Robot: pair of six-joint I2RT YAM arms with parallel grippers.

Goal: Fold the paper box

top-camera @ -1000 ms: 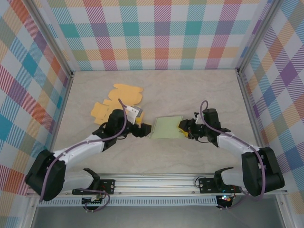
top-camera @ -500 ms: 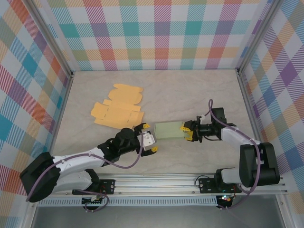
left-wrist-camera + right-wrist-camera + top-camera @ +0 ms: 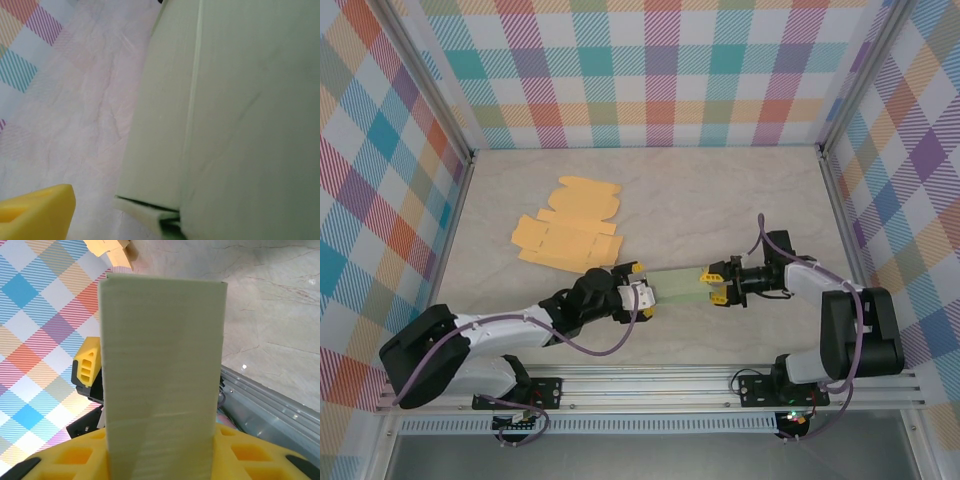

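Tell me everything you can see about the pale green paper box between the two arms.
The pale green paper box is matte cardboard, folded into a box with depth, with a long fold seam and a loose flap at one corner. It stretches between the arms near the table's front. The right gripper clamps its right end between yellow fingers; the left gripper stands open at its left end, its visible finger not touching. It is held up off the table.

No legible text, no labels, no brands, numbers or signs
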